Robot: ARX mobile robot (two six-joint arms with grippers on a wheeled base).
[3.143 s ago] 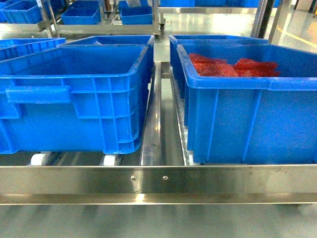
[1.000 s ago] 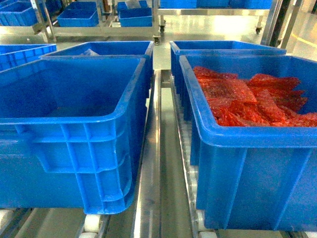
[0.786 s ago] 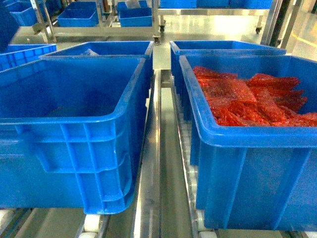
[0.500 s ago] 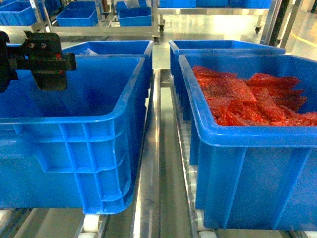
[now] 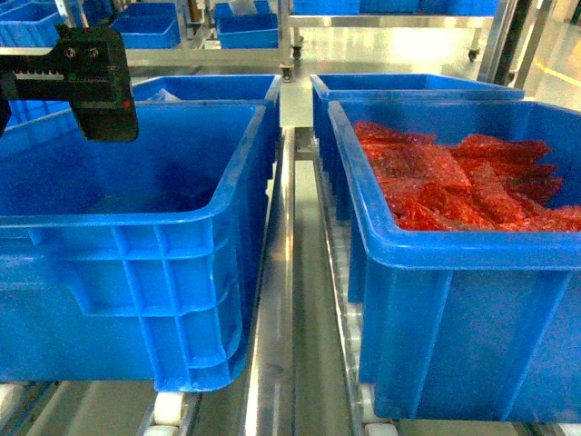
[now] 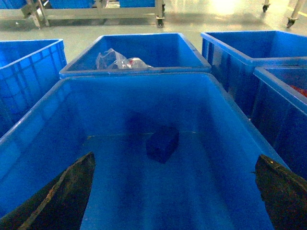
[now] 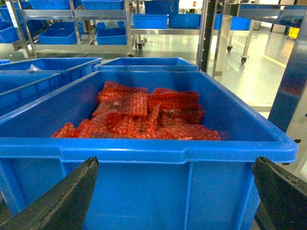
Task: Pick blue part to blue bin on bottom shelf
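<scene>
Left gripper, fingers spread apart, hangs over the blue bin holding a dark blue part; right gripper likewise open.

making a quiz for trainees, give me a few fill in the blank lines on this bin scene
1. The bags in the right bin are ____.
2. The dark blue part lies on the floor of the ____ front bin.
3. The left pincer hangs over that bin with its fingers spread ____.

Missing words: red; left; open

A shiny metal roller shelf carries big blue plastic bins: one left, one right, two more far behind.
</scene>
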